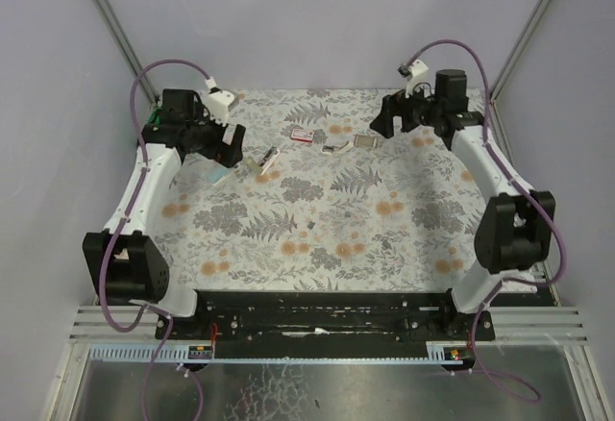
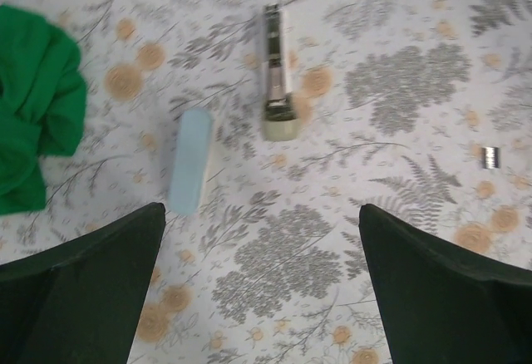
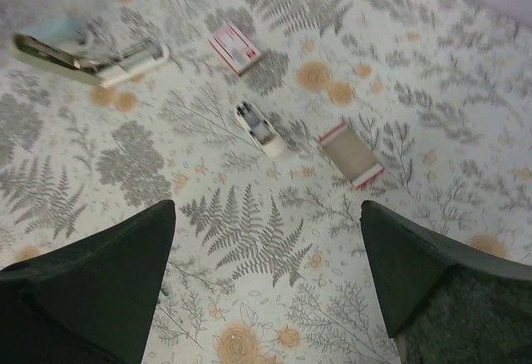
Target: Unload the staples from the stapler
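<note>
The stapler (image 2: pixel 277 73) lies flat on the flowered cloth, cream and metal, with its long channel showing; it also shows in the overhead view (image 1: pixel 266 160) and at the far left of the right wrist view (image 3: pixel 91 56). A tiny silvery strip, the staples (image 2: pixel 490 155), rests apart on the cloth nearer the middle (image 1: pixel 312 226). My left gripper (image 2: pixel 262 281) hangs open above bare cloth, short of the stapler (image 1: pixel 226 147). Over the back right, my right gripper (image 3: pixel 266 281) is open too and holds nothing (image 1: pixel 384 118).
A pale blue bar (image 2: pixel 189 160) lies left of the stapler. A green cloth (image 2: pixel 33 115) is bunched at the far left. A red-and-white box (image 3: pixel 235 48), a small white stapler (image 3: pixel 262 129) and an open cardboard tray (image 3: pixel 351 154) lie at the back.
</note>
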Motion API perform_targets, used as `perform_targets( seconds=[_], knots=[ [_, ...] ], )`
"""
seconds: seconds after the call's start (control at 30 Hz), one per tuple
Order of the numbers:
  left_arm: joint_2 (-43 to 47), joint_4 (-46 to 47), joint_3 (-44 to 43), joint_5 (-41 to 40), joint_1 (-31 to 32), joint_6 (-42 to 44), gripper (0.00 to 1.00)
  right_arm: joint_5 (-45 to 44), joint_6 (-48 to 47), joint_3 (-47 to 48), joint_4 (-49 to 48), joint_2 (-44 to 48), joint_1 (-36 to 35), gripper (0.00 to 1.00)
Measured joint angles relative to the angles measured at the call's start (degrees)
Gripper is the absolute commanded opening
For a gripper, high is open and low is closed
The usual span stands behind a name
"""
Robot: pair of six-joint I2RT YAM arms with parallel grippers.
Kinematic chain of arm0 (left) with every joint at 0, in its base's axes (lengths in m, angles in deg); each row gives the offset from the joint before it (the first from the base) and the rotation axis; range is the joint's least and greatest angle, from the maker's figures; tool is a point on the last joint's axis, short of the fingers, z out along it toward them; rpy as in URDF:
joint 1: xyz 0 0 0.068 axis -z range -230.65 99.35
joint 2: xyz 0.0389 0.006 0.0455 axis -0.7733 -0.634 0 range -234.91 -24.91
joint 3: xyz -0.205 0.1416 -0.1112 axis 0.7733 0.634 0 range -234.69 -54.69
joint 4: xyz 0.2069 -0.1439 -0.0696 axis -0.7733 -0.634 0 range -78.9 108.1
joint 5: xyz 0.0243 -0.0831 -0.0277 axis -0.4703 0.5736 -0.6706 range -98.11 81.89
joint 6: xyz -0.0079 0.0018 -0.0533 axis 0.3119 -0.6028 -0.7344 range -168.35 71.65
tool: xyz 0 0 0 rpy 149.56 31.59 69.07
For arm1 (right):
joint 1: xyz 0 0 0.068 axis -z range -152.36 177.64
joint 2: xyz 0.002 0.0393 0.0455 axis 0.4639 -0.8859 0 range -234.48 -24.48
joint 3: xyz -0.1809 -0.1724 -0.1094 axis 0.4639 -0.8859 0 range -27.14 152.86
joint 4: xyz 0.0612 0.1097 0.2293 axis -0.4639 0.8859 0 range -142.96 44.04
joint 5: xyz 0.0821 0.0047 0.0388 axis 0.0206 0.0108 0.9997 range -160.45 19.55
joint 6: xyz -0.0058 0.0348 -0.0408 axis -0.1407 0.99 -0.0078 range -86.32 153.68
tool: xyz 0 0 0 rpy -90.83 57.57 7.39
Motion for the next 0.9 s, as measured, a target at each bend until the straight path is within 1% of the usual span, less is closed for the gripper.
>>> perform_targets(
  seconds=[0.17,0.27,0.37,0.43,0.57,0.67,0.73,0.87,0.9],
  knots=[
    [5.64,1.9,4.02,2.14,6.16,0.37,1.0,-8.74,-1.22,5.07,6.32,-9.25,-2.97,0.99],
    [8.35,2.75,6.25,2.99,8.41,0.96,1.0,-12.2,-0.94,8.79,8.81,-14.32,-4.02,0.99],
    [9.99,4.09,8.76,3.65,9.92,1.7,1.0,-14.64,-0.94,12.5,9.27,-18.49,-4.48,0.99],
    [10.93,4.83,11.08,4.31,10.58,1.81,1.0,-17.46,-0.9,14.71,9.27,-20.7,-4.68,0.96],
    [11.19,5.75,12.63,4.74,11.32,1.73,1.0,-23.3,0.28,18.51,9.14,-24.37,-4.7,0.92],
    [11.47,7.02,13.51,5.31,11.47,1.46,1.0,-27.08,2.1,19.74,8.81,-26.58,-4.7,0.87],
    [11.76,7.89,14.19,5.42,11.47,1.36,1.0,-29.46,3.63,19.85,8.83,-27.91,-4.7,0.85],
    [12.9,9.01,15.67,5.4,11.47,1.11,1.0,-32.59,6.16,19.85,8.85,-30.42,-4.7,0.75],
    [13.18,9.05,15.96,5.4,11.47,1.07,1.0,-32.96,6.62,19.85,8.85,-30.84,-4.7,0.71]
  ],
)
